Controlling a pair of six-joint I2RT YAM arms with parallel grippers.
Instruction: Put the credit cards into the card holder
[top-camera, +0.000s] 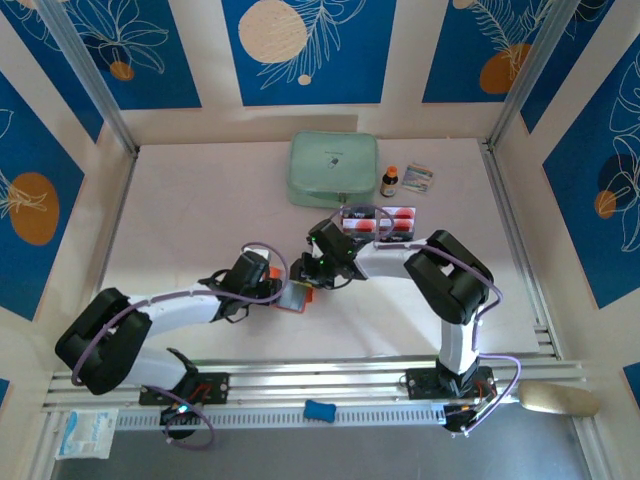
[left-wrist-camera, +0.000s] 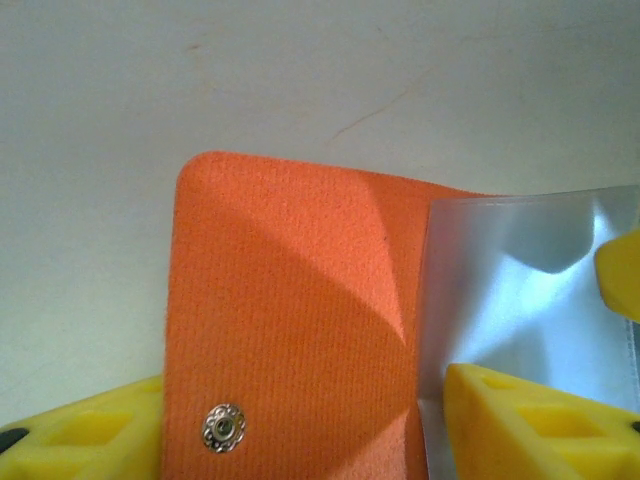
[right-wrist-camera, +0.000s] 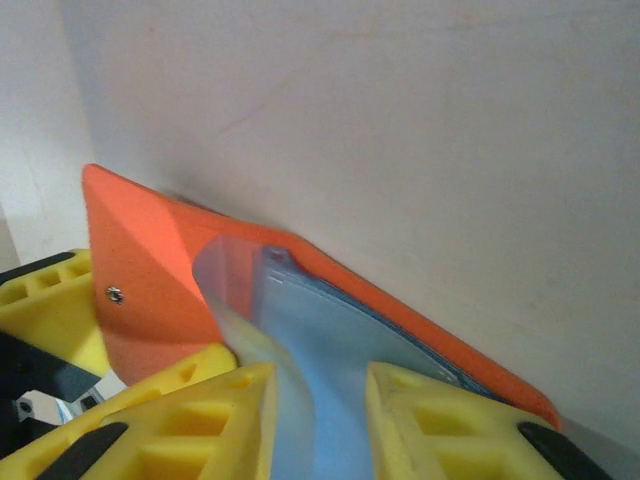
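The orange card holder (top-camera: 296, 298) lies open on the table between my two grippers. In the left wrist view its orange flap (left-wrist-camera: 290, 300), with a snap button (left-wrist-camera: 223, 428), spans the gap between my left gripper's (left-wrist-camera: 305, 385) yellow fingers, which press on its edges. A clear inner sleeve (right-wrist-camera: 330, 340) of the card holder (right-wrist-camera: 140, 250) rises between my right gripper's (right-wrist-camera: 318, 375) fingers. It leans on the left finger, and a gap shows beside the right one. The credit cards (top-camera: 385, 215) sit in a clear tray (top-camera: 344, 222) just behind the right gripper (top-camera: 318, 272).
A mint-green zip case (top-camera: 333, 168) lies at the back middle, with a small dark bottle (top-camera: 389, 181) and a printed packet (top-camera: 419, 178) to its right. A blue object (top-camera: 319, 409) rests on the front rail. Walls enclose the table.
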